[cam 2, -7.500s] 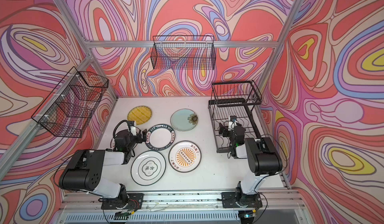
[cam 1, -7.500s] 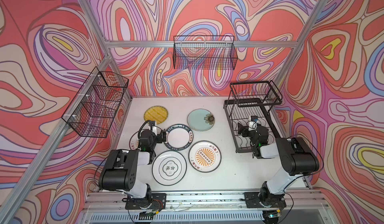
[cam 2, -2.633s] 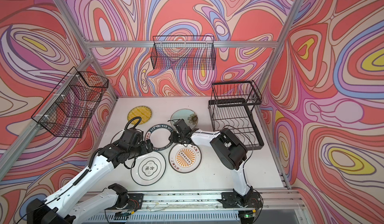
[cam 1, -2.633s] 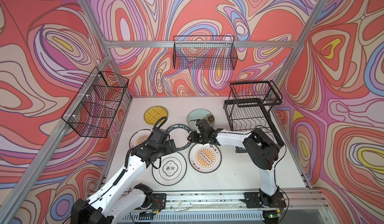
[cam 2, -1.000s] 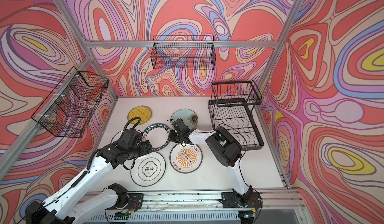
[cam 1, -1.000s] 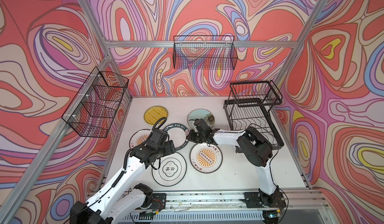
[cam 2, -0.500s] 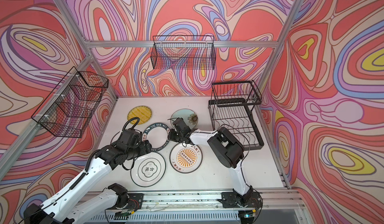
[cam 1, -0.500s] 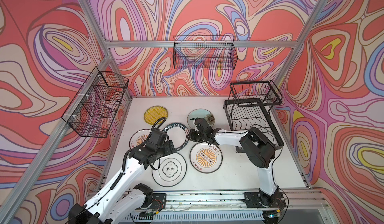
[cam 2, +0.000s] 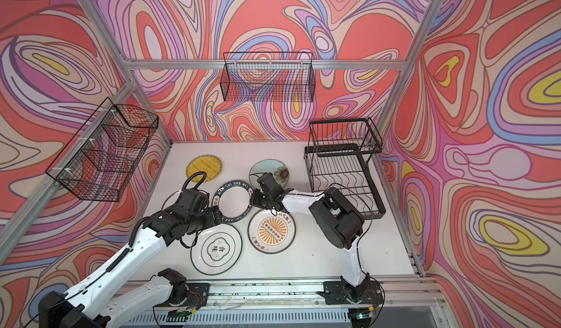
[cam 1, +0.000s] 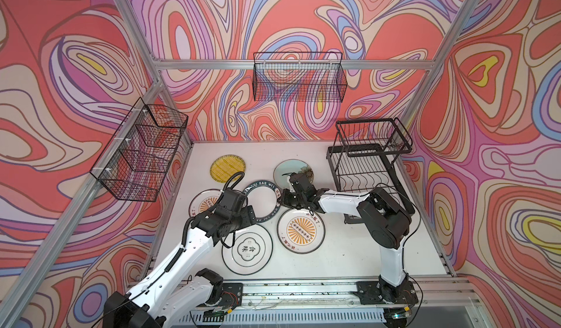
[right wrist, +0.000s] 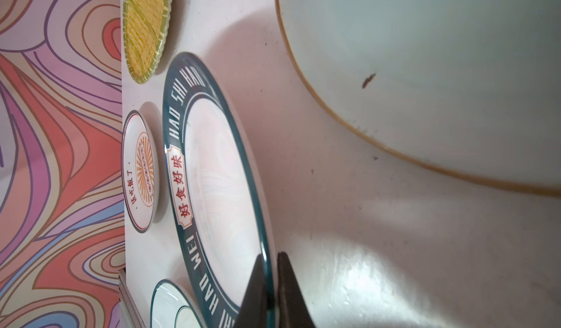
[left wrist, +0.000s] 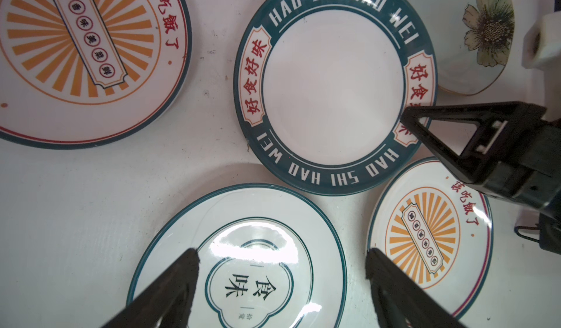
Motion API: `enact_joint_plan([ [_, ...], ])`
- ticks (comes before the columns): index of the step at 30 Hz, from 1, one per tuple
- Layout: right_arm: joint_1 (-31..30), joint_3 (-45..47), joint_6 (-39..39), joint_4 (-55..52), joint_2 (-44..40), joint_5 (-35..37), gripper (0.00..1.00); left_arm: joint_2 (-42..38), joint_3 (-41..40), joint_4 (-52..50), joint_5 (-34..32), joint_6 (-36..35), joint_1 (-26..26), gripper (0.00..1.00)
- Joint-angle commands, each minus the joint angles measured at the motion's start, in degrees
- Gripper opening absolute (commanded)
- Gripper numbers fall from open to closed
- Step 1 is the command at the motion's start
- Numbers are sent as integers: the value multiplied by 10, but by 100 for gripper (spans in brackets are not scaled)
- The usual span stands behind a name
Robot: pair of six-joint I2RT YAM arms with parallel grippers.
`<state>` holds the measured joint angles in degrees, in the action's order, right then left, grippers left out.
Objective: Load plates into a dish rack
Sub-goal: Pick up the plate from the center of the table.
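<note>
lettered plate (left wrist: 334, 83) in right pincer (right wrist: 271, 259), flower plate (left wrist: 473, 38), sunburst plate (left wrist: 425, 235) just beside

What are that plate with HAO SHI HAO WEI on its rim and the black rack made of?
The lettered plate: probably glazed ceramic, possibly melamine; glossy, with bright reflections on its dark teal rim. The dish rack: looks like thin metal wire with a matte black coating, bent into wavy slots.
</note>
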<state>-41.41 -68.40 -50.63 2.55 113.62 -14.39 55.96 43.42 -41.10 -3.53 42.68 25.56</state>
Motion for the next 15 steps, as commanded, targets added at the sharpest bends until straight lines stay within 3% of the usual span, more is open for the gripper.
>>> enact_joint_plan([
  [1,7,8,3,28,-40,-13,0,6,17,4,10,1,3,89],
  [15,20,26,23,35,-142,-53,0,44,94,24,59,-69,3,90],
])
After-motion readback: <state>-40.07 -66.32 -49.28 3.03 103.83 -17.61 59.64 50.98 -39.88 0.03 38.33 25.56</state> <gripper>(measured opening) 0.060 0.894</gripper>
